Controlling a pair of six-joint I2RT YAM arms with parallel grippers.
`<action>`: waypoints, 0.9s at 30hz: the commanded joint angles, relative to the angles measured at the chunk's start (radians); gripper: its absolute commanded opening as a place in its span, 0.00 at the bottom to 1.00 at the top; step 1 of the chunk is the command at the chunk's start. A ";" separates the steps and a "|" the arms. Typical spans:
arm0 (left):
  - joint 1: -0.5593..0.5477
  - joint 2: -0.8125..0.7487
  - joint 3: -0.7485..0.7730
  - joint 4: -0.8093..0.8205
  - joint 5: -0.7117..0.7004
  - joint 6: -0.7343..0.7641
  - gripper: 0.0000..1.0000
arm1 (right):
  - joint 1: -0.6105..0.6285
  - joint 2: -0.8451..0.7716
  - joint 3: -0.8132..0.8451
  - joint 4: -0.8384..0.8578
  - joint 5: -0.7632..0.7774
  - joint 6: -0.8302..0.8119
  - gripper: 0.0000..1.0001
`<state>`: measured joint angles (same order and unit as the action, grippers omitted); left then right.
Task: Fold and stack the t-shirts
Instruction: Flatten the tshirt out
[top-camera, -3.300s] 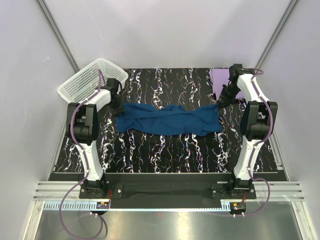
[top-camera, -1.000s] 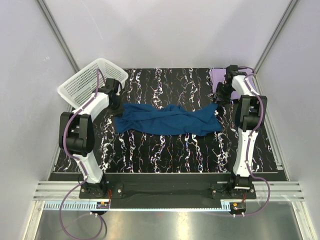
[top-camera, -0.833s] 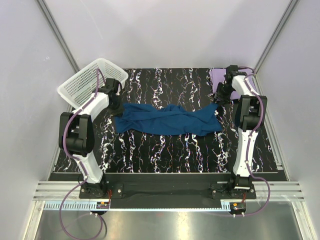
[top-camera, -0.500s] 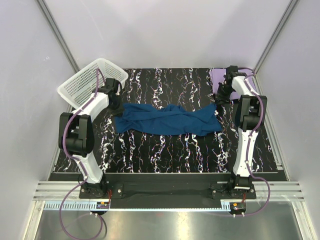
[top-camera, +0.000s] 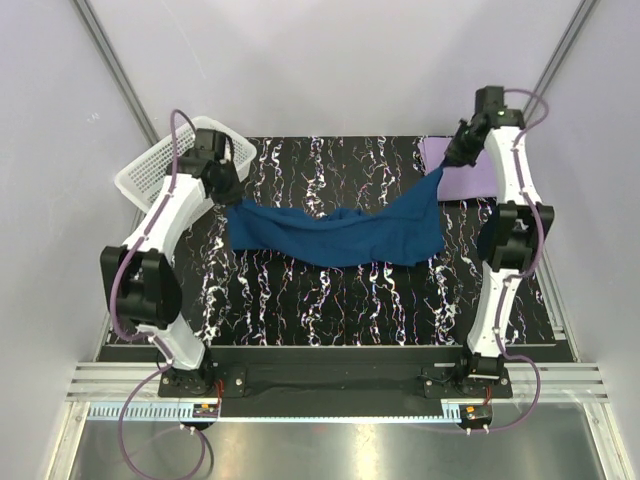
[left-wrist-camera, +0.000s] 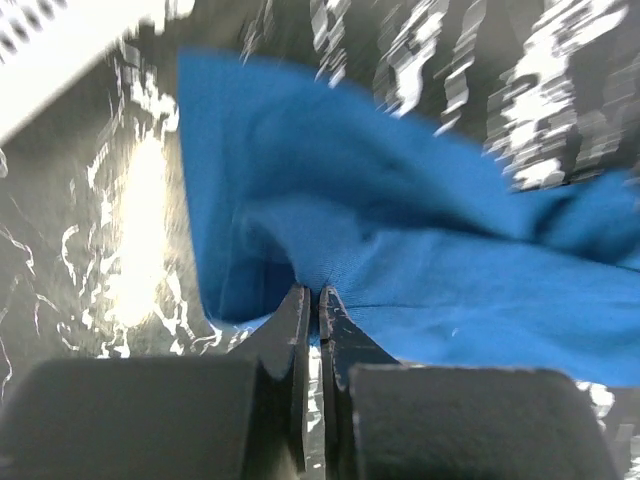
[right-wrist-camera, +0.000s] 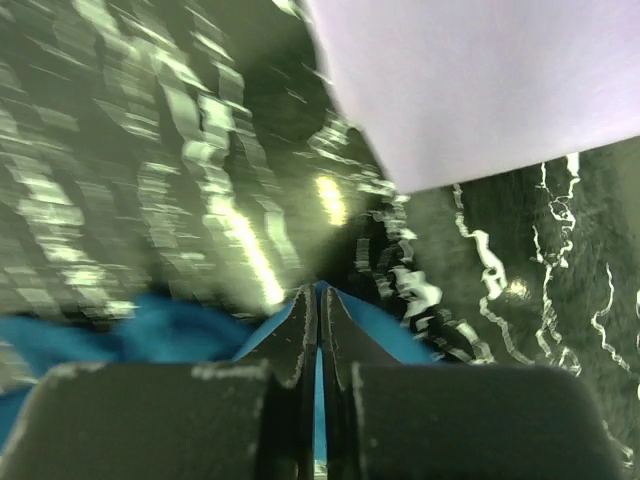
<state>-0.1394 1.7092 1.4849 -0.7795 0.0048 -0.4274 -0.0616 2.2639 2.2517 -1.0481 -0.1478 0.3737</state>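
Top external view: I am seeing both arms reaching out over the black marbled table (top-camera: 330, 300), each one pinching an end of the teal-blue t-shirt (top-camera: 340, 238). The left gripper (top-camera: 228, 192) is sitting just beside the white basket (top-camera: 150, 172), off its right-hand corner, and it is clamping the end of the shirt nearest the basket. From there the cloth is stretching away from the basket across the table. Its far end is rising in a narrow taper up to the right gripper (top-camera: 452, 160), which is standing well apart from the basket on the opposite side. The middle of the shirt is sagging low; I cannot tell whether it is touching the table.

On the left wrist camera I am looking at my fingers pressed tight together, with a gather of blue fabric nipped between their tips. The basket's perforated wall is showing just beyond the cloth in the upper left corner. On the right wrist camera the fingers are likewise pinched nearly flat, with a thin strip of blue cloth running between them.

The lavender t-shirt (top-camera: 468, 184) is lying flat on the table, well apart from the basket and near the right gripper, with the raised blue end crossing in front of its edge.
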 joint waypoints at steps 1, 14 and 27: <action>-0.002 -0.100 0.109 -0.020 0.029 -0.030 0.00 | -0.049 -0.151 0.133 -0.044 0.001 0.117 0.00; 0.015 -0.521 -0.255 -0.033 -0.048 -0.033 0.00 | -0.116 -0.530 -0.080 -0.101 -0.134 0.185 0.00; -0.022 -0.632 -0.770 0.094 0.095 -0.279 0.06 | -0.109 -0.952 -1.037 0.022 -0.156 0.111 0.00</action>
<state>-0.1543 1.0714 0.7120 -0.7872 0.0509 -0.6014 -0.1730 1.3678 1.2594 -1.0664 -0.2829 0.5152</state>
